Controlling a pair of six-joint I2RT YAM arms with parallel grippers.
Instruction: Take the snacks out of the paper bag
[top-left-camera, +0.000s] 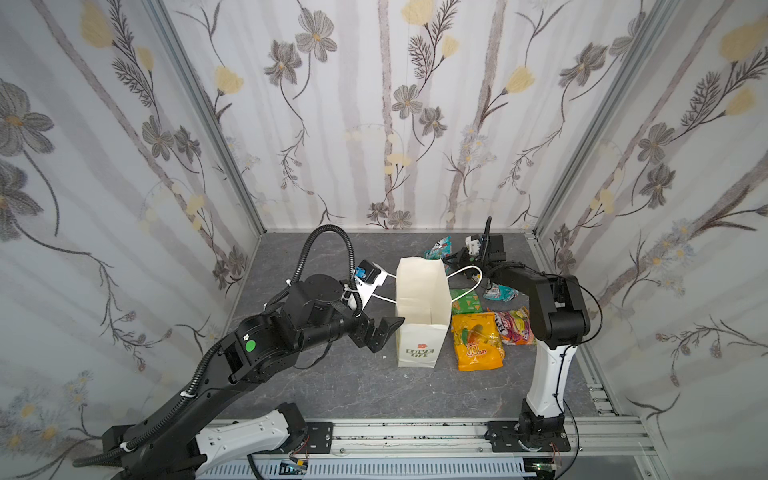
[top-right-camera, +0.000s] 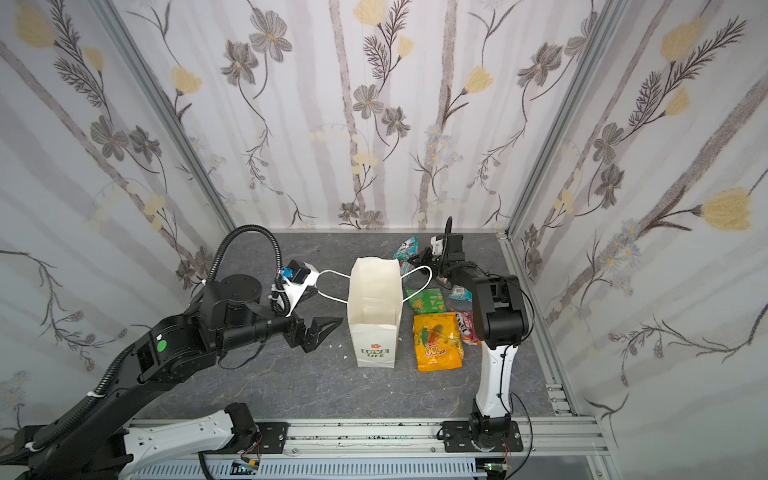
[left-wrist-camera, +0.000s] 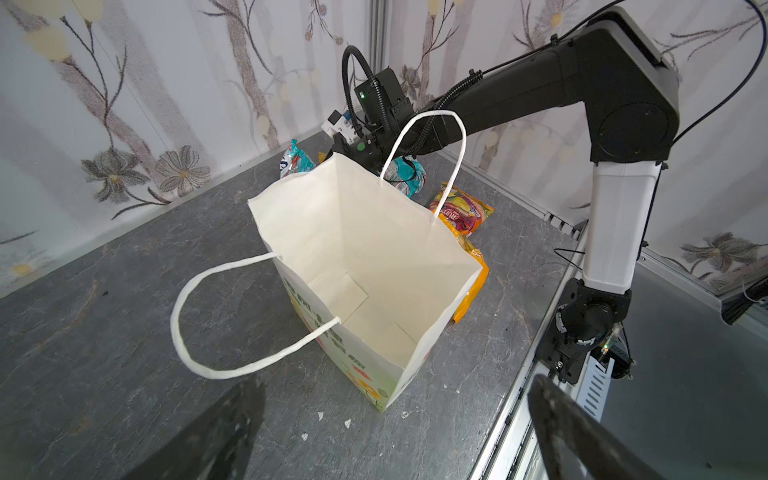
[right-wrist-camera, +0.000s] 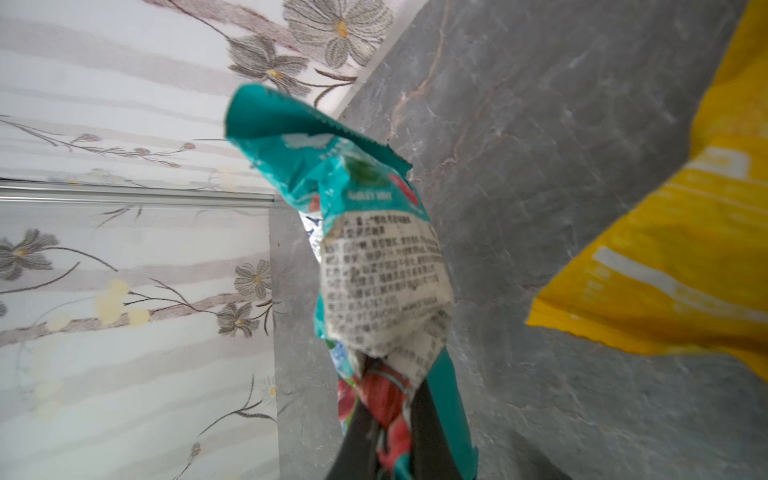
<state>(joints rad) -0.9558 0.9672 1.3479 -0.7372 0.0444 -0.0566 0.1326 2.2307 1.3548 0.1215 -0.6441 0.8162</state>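
Just beyond the paper bag (top-left-camera: 422, 336), pinching a teal packet (right-wrist-camera: 374, 257) in right gripper (right-wrist-camera: 390, 415); hovering left gripper (top-left-camera: 388, 334) beside it, fingers spread, empty.

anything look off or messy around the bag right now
A few small white scraps lie on the grey tabletop by the base of the paper bag, like torn bits. The teal packet in the right pincer is badly crumpled, its print worn. The bag itself stands upright and looks empty.
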